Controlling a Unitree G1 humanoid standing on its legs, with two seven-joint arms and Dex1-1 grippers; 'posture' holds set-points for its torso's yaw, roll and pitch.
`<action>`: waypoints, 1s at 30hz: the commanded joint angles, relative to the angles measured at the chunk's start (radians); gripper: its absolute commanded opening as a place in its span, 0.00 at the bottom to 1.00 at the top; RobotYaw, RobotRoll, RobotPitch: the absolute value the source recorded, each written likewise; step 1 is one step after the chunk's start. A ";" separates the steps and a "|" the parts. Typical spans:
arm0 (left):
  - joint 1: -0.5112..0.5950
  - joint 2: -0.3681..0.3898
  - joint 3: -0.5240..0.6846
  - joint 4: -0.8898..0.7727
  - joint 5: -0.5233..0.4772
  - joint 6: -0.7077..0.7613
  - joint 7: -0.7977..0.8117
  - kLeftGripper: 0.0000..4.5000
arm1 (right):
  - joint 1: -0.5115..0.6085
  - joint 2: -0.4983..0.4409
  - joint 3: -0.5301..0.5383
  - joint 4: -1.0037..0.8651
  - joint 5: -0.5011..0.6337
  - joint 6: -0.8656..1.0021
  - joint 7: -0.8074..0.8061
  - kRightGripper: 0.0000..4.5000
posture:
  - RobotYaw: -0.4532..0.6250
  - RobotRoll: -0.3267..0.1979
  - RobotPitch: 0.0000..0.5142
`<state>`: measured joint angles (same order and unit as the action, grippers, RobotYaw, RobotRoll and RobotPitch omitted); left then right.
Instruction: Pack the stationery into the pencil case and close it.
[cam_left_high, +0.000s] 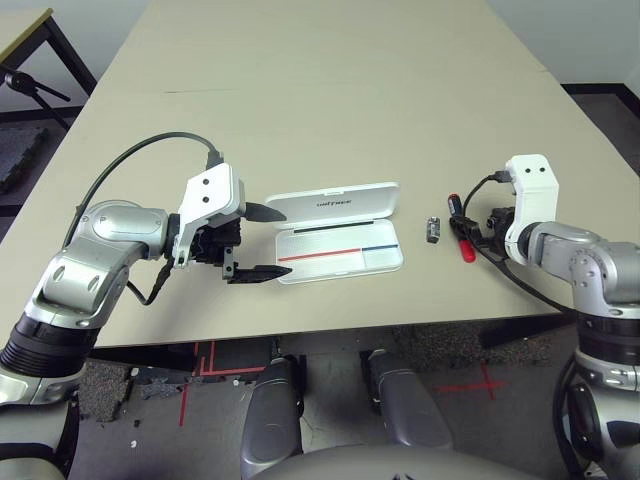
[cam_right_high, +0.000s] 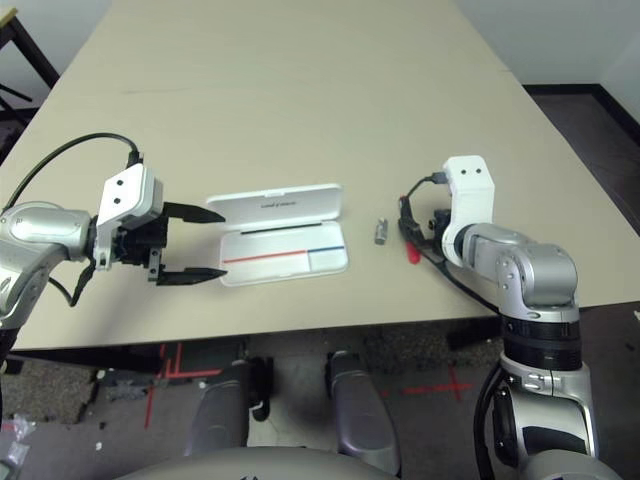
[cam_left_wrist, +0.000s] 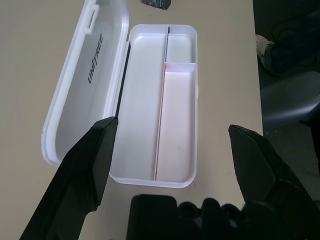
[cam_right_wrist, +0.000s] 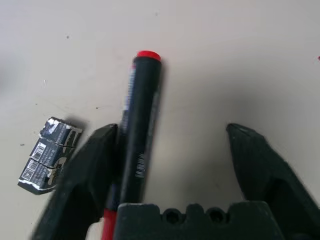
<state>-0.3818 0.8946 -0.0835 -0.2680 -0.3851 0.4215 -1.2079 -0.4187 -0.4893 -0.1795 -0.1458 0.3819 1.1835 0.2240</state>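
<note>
Beside the open, empty pencil case (cam_left_high: 385, 262), the left fingers (cam_left_high: 262, 274) are spread, while the right fingers (cam_right_wrist: 252, 160) stand spread over the marker (cam_right_wrist: 141, 120).

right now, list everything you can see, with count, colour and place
case: one, white with red and blue lines inside, open and empty on the table, in front of the left gripper
marker: one, black and red, on the table at the right gripper
block: one, dark with a white printed label, on the table between case and marker
table: one, beige, under all of these
side table: one, light top, beyond the table's left edge
floor: grey with red tape lines, below the table's near edge
left gripper: one, black, open, by the case
right gripper: one, black, open, over the marker
arms: two, silver, one at each side
</note>
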 joint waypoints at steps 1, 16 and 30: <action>-0.001 0.006 -0.011 -0.022 0.007 0.008 -0.001 1.00 | 0.012 -0.007 0.020 0.050 -0.020 0.005 0.012 0.63 | 0.26 0.62 0.32; -0.002 0.019 0.000 -0.021 0.006 0.015 -0.004 1.00 | -0.070 -0.296 0.132 0.101 -0.061 -0.114 0.244 0.12 | 0.26 0.62 0.32; 0.019 0.059 0.024 -0.033 0.004 0.028 0.004 1.00 | -0.125 -0.578 0.333 -0.096 -0.086 -0.484 0.816 0.12 | 0.27 0.62 0.32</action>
<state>-0.3779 0.9337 -0.0766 -0.2816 -0.3864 0.4411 -1.2058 -0.5314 -1.0415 0.1283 -0.2013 0.3083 0.7340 0.9899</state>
